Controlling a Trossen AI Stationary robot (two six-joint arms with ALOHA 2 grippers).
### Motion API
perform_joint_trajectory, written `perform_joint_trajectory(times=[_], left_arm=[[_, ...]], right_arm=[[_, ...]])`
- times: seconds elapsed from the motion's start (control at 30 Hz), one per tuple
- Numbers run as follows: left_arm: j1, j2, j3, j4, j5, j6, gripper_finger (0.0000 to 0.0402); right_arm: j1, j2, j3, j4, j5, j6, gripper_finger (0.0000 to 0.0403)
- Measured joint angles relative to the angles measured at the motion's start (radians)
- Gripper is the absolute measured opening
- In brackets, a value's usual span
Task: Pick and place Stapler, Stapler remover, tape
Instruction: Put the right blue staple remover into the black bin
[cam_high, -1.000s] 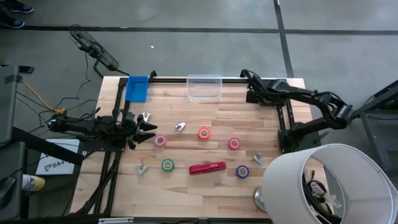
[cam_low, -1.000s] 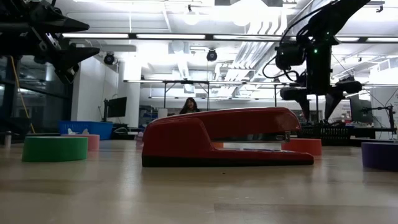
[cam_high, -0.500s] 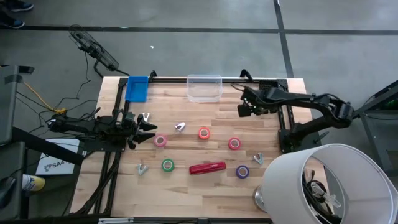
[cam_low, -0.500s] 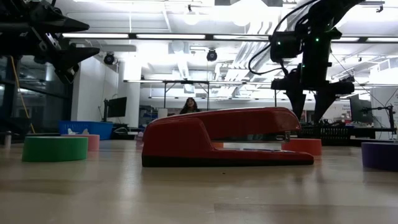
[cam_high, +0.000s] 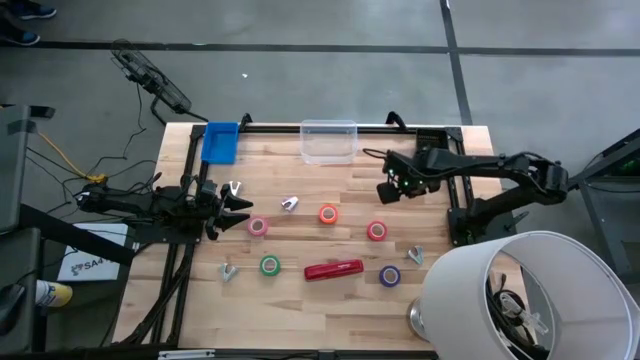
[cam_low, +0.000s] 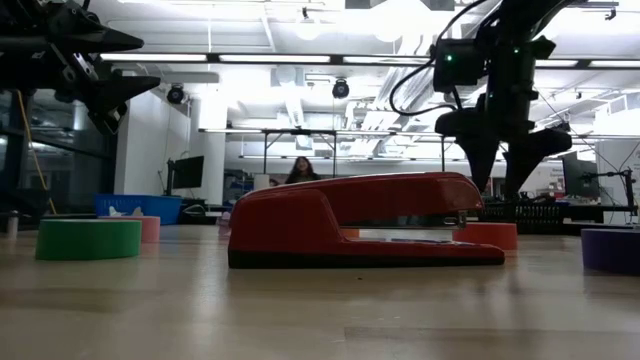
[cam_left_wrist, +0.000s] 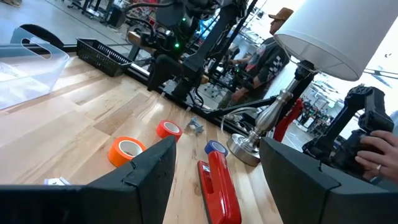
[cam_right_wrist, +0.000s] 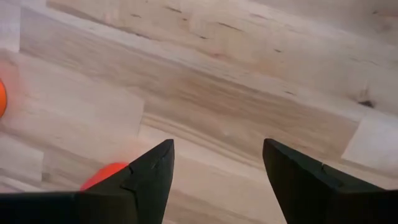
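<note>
Both fingers of the right tool (cam_high: 385, 190) spread empty, stapler (cam_high: 334, 270) well apart.

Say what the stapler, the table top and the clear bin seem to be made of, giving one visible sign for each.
Stapler: probably painted metal or hard plastic; smooth glossy red shell. Table top: wood; pale planks with grain and joins. Bin: thin clear plastic; the boards show through it.

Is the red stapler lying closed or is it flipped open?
Closed. In the low view the stapler sits flat on the table, its red top arm down over the darker base, only a thin gap between.
</note>
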Motion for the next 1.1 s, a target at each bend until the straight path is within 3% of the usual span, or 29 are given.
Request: perform_joint_trajectory(times=[0.33, 0.57, 0.9, 1.1], left_arm=[[0.000, 0.000, 0.000, 0.000, 0.000, 0.000, 0.0229], [0.000, 0.000, 0.000, 0.000, 0.000, 0.000, 0.0229], [0.000, 0.000, 0.000, 0.000, 0.000, 0.000, 0.0229], [0.000, 0.000, 0.000, 0.000, 0.000, 0.000, 0.0229]], right_arm=[[0.066, -0.013, -0.084, 0.098, -0.061, 0.047, 0.0237], [0.142, -0.060, -0.085, 0.017, -0.072, 0.061, 0.0237], [0.283, -0.069, -0.086, -0.066, -0.179, 0.153, 0.0237], [0.350, -0.069, -0.086, -0.074, -0.232, 0.173, 0.0268]])
